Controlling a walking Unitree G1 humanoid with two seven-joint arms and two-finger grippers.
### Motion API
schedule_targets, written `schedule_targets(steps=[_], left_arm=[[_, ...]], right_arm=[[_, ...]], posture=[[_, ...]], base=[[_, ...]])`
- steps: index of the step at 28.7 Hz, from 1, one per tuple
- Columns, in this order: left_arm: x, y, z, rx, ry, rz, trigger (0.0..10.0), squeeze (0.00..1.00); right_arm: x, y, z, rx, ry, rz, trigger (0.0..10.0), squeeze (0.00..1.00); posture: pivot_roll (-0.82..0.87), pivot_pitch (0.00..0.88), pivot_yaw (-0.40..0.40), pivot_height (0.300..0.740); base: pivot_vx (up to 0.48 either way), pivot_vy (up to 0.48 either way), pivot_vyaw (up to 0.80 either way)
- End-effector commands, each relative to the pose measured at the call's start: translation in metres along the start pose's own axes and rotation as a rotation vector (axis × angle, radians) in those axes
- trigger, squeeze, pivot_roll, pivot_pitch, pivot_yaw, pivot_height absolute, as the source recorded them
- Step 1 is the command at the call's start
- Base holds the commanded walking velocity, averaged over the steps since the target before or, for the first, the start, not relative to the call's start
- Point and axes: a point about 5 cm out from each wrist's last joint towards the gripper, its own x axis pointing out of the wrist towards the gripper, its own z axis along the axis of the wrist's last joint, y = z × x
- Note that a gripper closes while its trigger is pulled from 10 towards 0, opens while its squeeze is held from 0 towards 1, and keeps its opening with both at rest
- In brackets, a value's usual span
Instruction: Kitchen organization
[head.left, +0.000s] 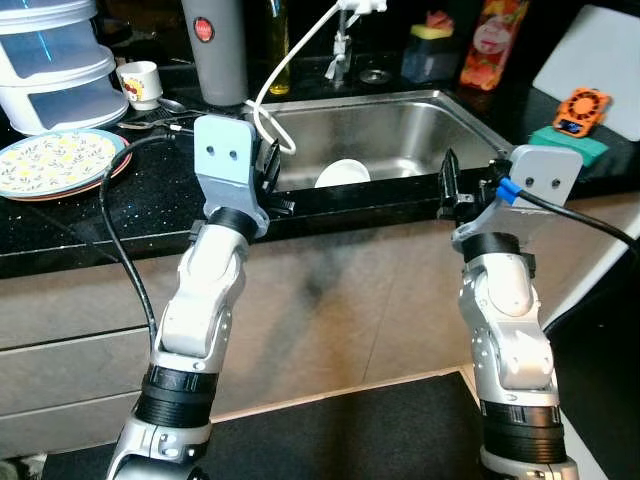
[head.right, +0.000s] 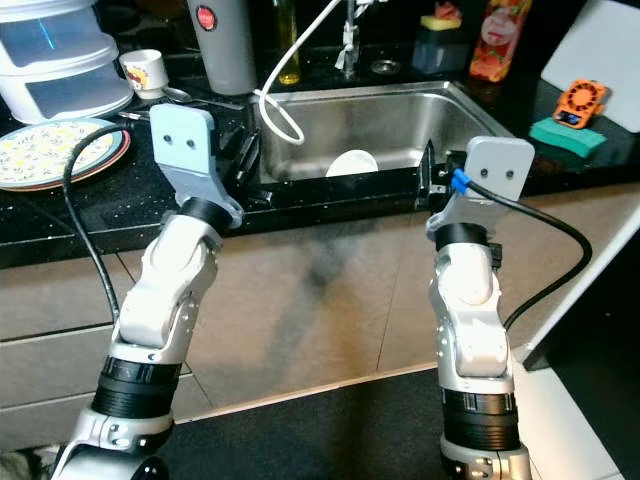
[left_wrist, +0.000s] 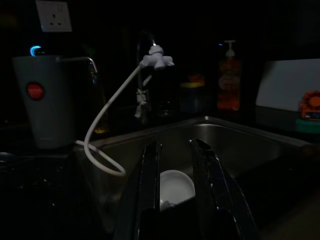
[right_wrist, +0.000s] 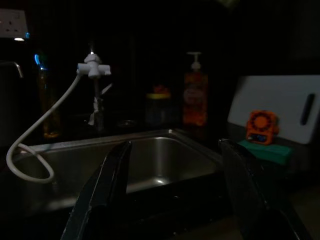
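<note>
A white bowl (head.left: 342, 173) lies tipped in the steel sink (head.left: 400, 130), near its front wall. My left gripper (head.left: 270, 172) hovers over the sink's front left corner, its fingers (left_wrist: 150, 170) open by a narrow gap with nothing between them; the bowl (left_wrist: 176, 185) shows just beyond them. At the sink's front right corner my right gripper (head.left: 448, 185) is held wide open and empty, fingers (right_wrist: 112, 170) pointing over the basin. On the black counter to the left lie a flowered plate (head.left: 55, 163), a white cup (head.left: 140, 83) and a spoon (head.left: 165, 105).
A white hose (head.left: 290, 80) loops from the tap into the sink's left side. A grey canister (head.left: 215, 50) and stacked white containers (head.left: 50, 60) stand at the back left. An orange soap bottle (head.left: 492, 40), white board (head.left: 590, 55), green sponge (head.left: 570, 145) and orange timer (head.left: 582, 108) are on the right.
</note>
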Motion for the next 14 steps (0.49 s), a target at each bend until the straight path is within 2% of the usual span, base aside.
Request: schedule_targets(steps=[1,14], left_arm=[[0.0001,0.0027,-0.0047,0.007,0.024,0.012,10.0,0.00],[0.0006,0.0029,-0.0067,0.019,0.046,0.015,10.0,0.00]], right_arm=[[-0.0004,0.0025,0.0014,0.013,-0.001,0.007,10.0,0.00],[-0.0009,0.0029,0.0015,0.017,-0.001,0.005,10.0,0.00]], posture=[[0.04,0.034,-0.003,0.740],[0.04,0.039,0.000,0.740]], base=[[0.000,0.000,0.00],[0.000,0.000,0.00]])
